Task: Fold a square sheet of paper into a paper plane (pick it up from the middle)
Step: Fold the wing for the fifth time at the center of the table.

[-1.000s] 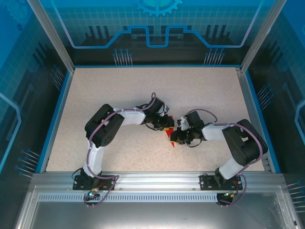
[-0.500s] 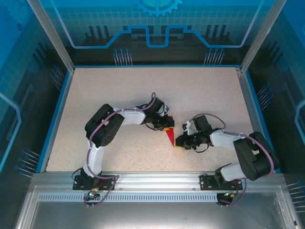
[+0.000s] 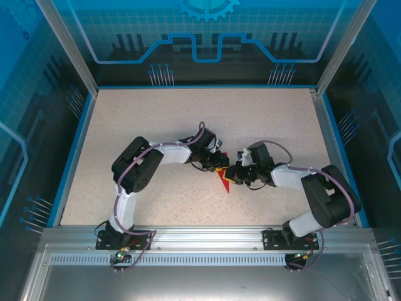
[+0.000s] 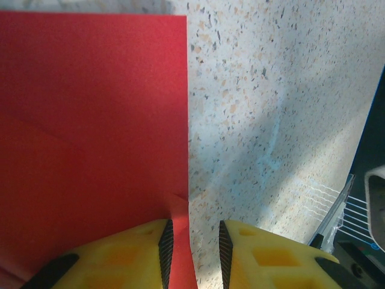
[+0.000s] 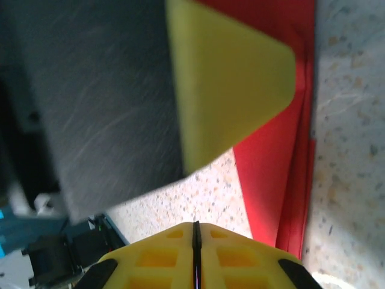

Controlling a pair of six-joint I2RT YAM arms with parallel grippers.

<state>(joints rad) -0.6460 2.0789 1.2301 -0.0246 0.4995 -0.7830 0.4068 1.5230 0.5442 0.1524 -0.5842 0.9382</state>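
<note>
- My left arm comes up from its base, bends at the elbow and runs right toward the middle of the surface [image 3: 156, 125], wrist low. My left fingers [image 3: 218, 165] sit at the far end of the sheet of paper [image 3: 224, 182].
- My right arm bends wide out to the right. The forearm comes back left, and my right fingers [image 3: 234, 177] are just beside the sheet's right edge, close to the left ones.
- Left fingers are a little apart. In the left wrist view a strip of red shows in the narrow gap, and I can't tell if it's pinched.
- Right fingers are pressed together with nothing between them.
- The sheet lies flat mid-surface, folded into a narrow wedge.
- In the top view its long axis runs far to near, sharp tip toward the arm bases.
- The right wrist view shows stacked red layers along one straight edge.
</note>
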